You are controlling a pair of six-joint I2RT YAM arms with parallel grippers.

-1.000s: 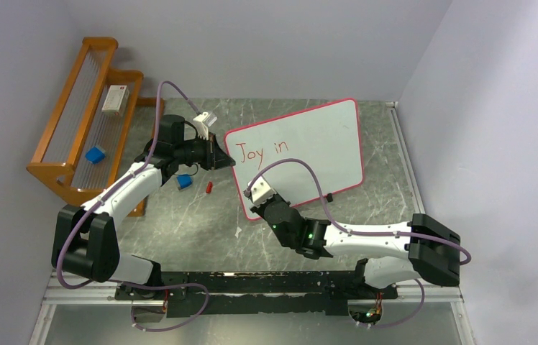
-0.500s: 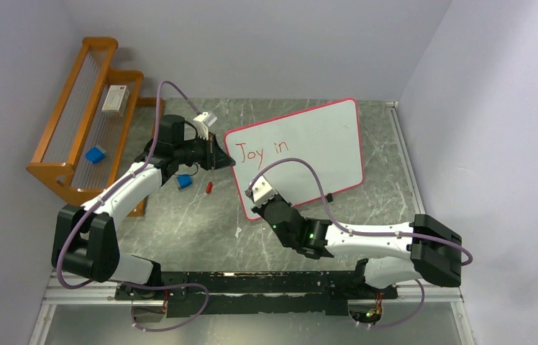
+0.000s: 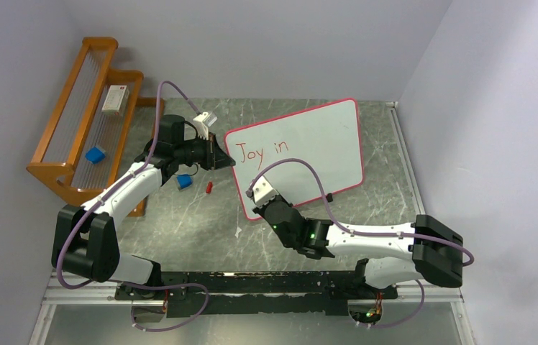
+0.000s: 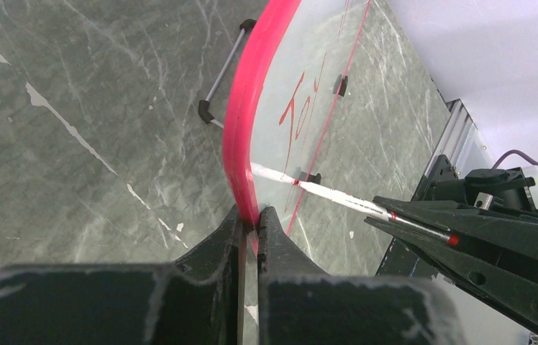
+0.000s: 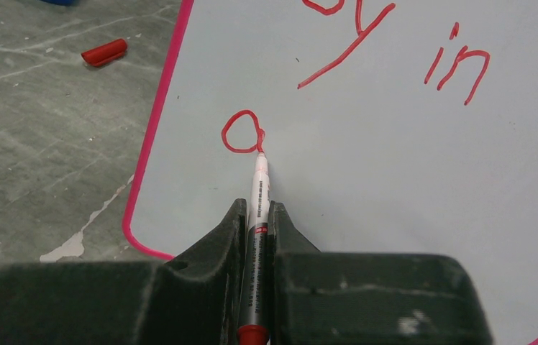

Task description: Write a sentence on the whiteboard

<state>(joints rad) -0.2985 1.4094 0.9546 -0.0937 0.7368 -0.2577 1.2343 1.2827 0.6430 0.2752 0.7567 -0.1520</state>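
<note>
The whiteboard [image 3: 309, 147], white with a red-pink border, lies tilted on the table and reads "Joy in" in red. My left gripper [image 3: 221, 157] is shut on its left edge [image 4: 241, 144], jaws pinching the pink rim [image 4: 252, 219]. My right gripper [image 3: 255, 195] is shut on a red marker [image 5: 257, 208] over the board's lower left part. The marker tip touches the board [image 5: 395, 180] at a small red loop [image 5: 241, 131] drawn below the "Joy" line. In the left wrist view the marker [image 4: 324, 190] slants down to the board from the right gripper.
A red marker cap [image 3: 209, 187] and a small blue object [image 3: 184, 182] lie on the table left of the board. An orange wooden rack [image 3: 86, 122] at the far left holds a white box and a blue block. Walls close in on three sides.
The right gripper with the marker has shifted very slightly on the board. The left arm and the board have not moved.
</note>
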